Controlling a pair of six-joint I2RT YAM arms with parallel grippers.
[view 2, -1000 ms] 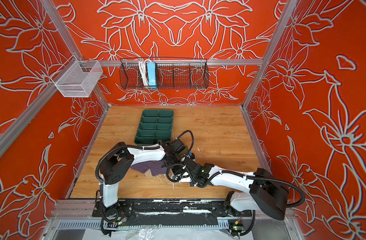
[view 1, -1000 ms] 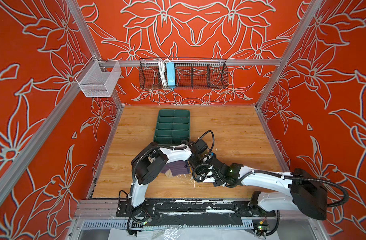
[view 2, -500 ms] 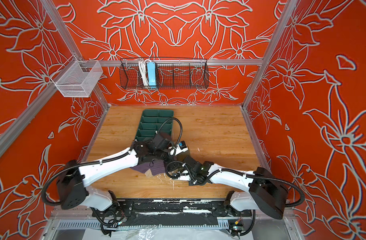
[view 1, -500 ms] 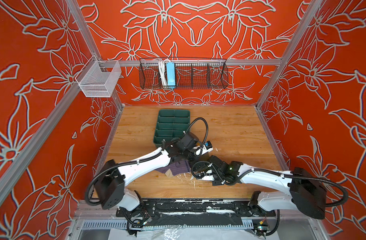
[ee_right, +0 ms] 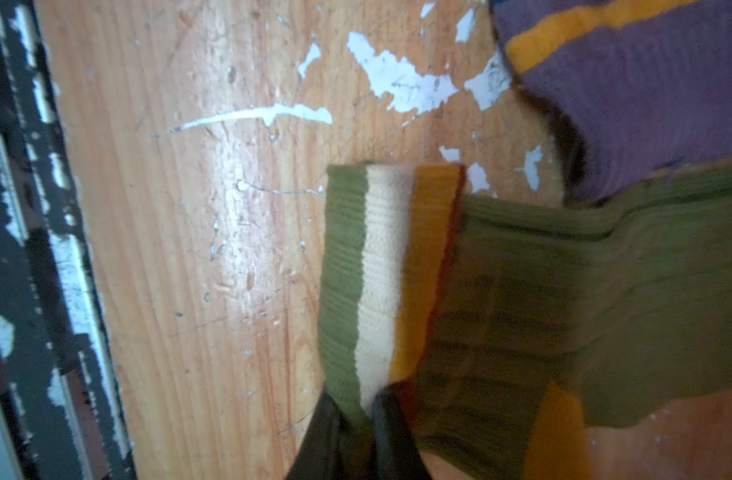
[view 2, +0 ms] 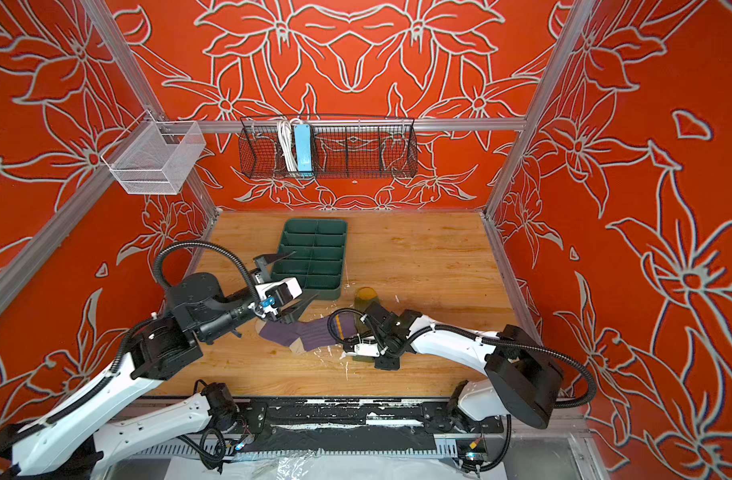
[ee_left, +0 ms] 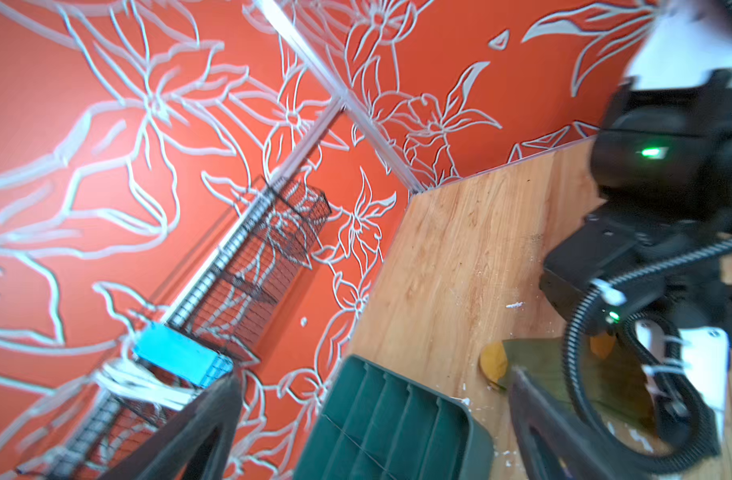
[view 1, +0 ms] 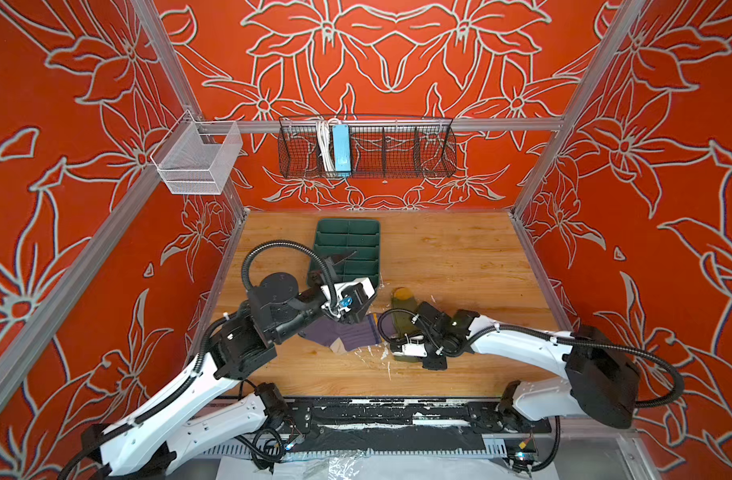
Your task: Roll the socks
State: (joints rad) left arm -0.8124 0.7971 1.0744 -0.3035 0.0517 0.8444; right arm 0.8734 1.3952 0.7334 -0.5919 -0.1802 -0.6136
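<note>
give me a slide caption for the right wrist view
Close-up: right gripper pinches the striped cuff of the green sock on the wooden table, purple sock beside it.

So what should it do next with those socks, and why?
Probably the right gripper should fold the cuff of the green sock over to start the roll: it is shut on that cuff, and the left gripper is open, holding nothing.

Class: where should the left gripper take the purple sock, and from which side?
The purple sock lies flat, its striped cuff crowded by the right gripper holding the olive sock. Probably pinch its free end nearest the open left gripper, from above.
</note>
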